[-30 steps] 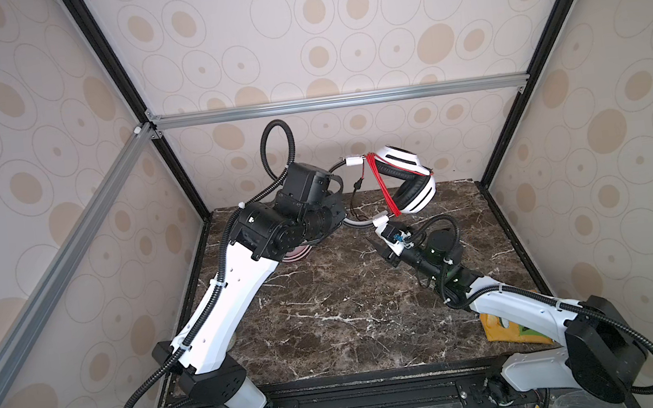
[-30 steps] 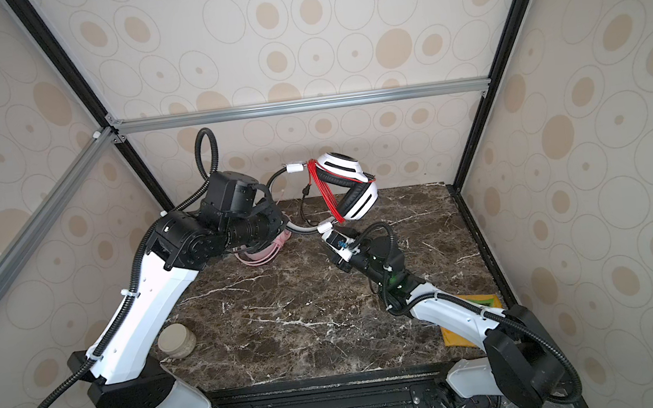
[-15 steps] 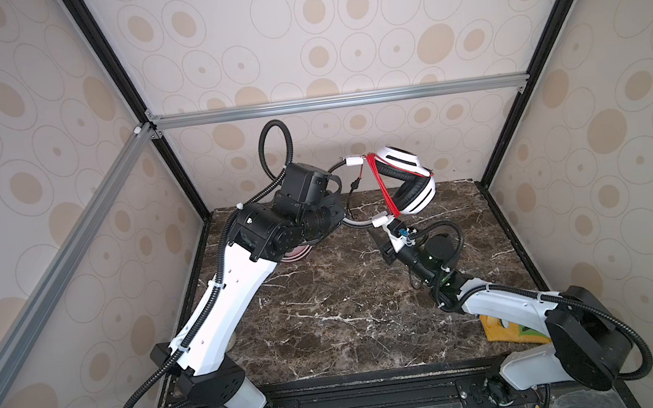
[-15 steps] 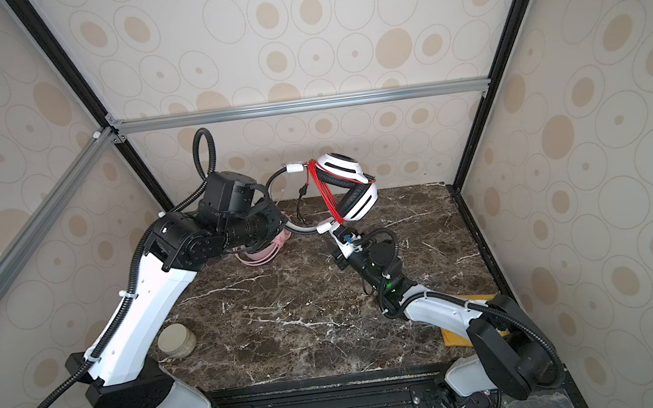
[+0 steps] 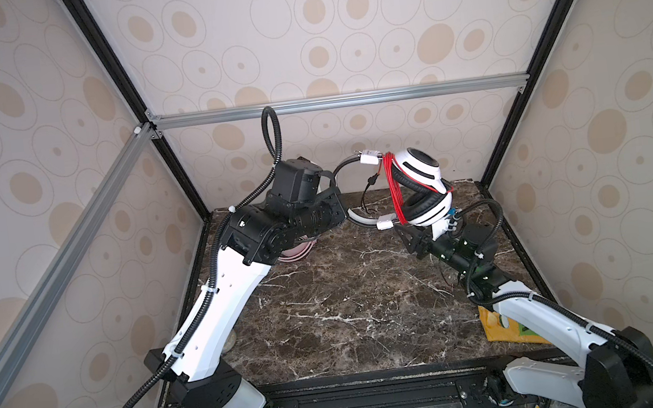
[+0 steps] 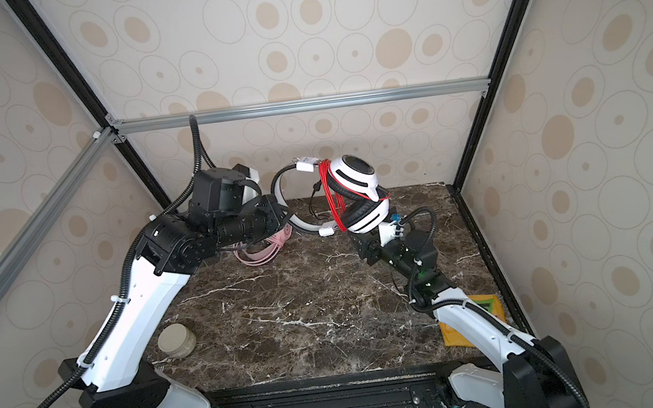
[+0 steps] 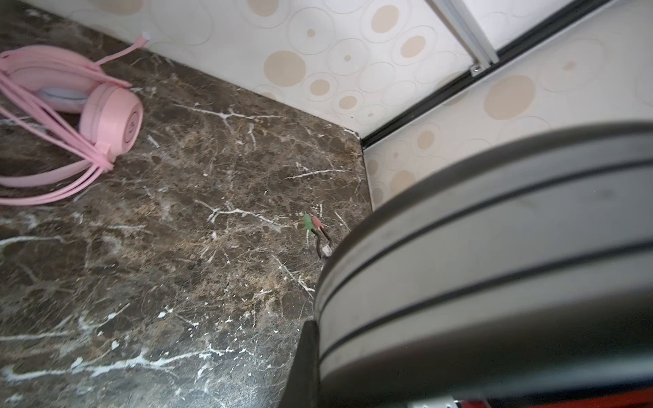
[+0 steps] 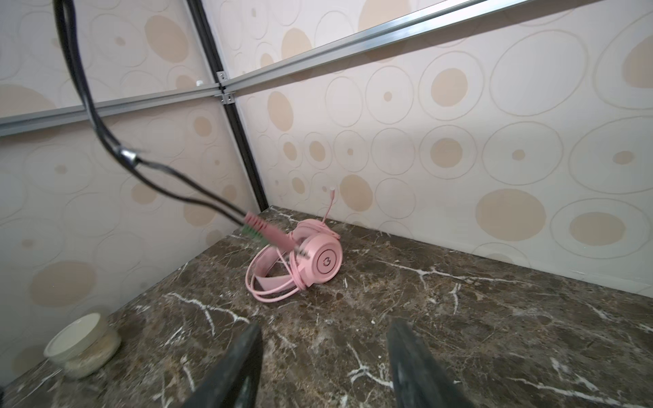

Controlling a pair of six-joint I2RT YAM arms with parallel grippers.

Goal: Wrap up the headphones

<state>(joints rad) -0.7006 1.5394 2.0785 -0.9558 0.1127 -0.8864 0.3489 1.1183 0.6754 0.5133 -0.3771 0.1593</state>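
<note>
Headphones, two sets, shown part-way through wrapping. The white-and-black headset (image 5: pixel 419 186) hangs in the air above the back of the table (image 5: pixel 350 315), not touching it. Its red cable (image 5: pixel 394 193) lies in several turns around the folded ear cups. The black end lead (image 8: pixel 106 141), with its pink and green plugs (image 8: pixel 268 235), hangs loose toward the table. The left gripper (image 5: pixel 340 212) is clamped on the silver headband (image 7: pixel 494 247), which fills much of the left wrist view, and carries the whole set. The right gripper (image 8: pixel 323 323) sits just under the ear cups, above the back right part of the table. Its jaws stand apart with nothing between them, and the plugs hang free ahead of it. The pink headset (image 8: pixel 311 261) lies on the table near its back left corner, its pink cable (image 8: pixel 268 293) gathered in loops around headband and cup; it appears finished. Judged state: one set is done and the second is mostly wound. Probably left to do: take in or tuck the dangling lead so the turns hold, then lay the set on the table.
</note>
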